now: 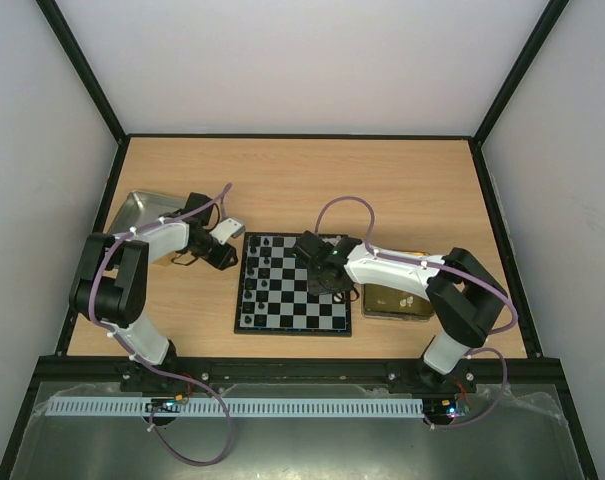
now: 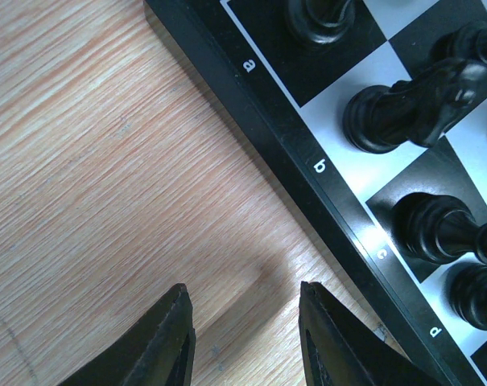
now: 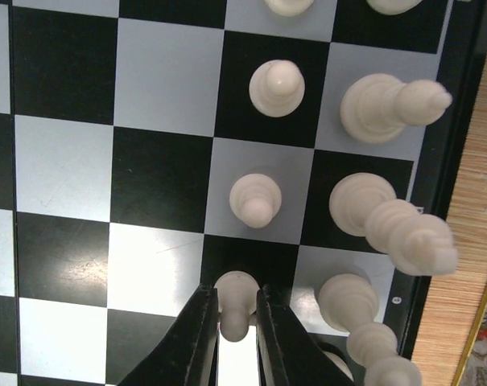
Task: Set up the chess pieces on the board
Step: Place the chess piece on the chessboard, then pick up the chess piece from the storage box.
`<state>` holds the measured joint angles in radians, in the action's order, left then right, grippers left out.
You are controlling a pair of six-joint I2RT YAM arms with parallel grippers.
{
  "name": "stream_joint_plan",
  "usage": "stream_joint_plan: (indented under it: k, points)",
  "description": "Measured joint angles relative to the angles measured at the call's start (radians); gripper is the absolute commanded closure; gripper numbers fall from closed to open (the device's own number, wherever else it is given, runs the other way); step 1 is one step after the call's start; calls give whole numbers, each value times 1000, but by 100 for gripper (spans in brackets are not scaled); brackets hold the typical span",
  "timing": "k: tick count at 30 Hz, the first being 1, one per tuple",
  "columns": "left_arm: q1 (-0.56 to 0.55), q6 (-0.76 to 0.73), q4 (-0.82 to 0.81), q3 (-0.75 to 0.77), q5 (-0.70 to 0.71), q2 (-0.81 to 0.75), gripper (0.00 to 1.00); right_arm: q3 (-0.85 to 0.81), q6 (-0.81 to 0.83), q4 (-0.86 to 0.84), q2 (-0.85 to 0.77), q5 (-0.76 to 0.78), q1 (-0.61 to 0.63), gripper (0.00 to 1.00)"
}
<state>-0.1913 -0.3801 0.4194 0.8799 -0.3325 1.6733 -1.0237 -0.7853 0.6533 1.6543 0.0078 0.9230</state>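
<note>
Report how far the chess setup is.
Done: on the board, black pieces line the left edge, white pieces the right. In hand: the right claw is opening around a white pawn on its square; the left claw hangs open. Left: pale bits, likely pieces, in the gold tray.

1. The overhead view is brightly and evenly lit from above; only short, soft shadows are cast under the arms onto the table (image 1: 402,180), and the pale walls look slightly washed out.
2. There, the chess pieces (image 1: 265,262) are too small to be resolved in detail.
3. In the left wrist view, the wood grain is rendered sharply, while the left gripper's fingers (image 2: 158,346) are dark and blurred.
4. In the right wrist view, the board (image 3: 66,161) is sharp with a faint sheen. The tall white pieces' tops are blurred, and the white pawn (image 3: 237,305) is soft and overexposed.
</note>
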Motion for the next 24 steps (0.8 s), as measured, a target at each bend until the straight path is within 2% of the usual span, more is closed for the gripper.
stream_joint_plan:
  k: [7, 12, 18, 24]
  points:
    - [0, 0, 0, 0, 0, 0, 62, -59, -2, 55, -20, 62, 0, 85]
    - [0, 0, 0, 0, 0, 0, 62, -86, -9, 89, -141, 106, -26, 85]
    - [0, 0, 0, 0, 0, 0, 62, -3, -32, 108, -294, 144, -183, 84]
    - [0, 0, 0, 0, 0, 0, 62, 161, -38, 124, -343, 156, -343, 84]
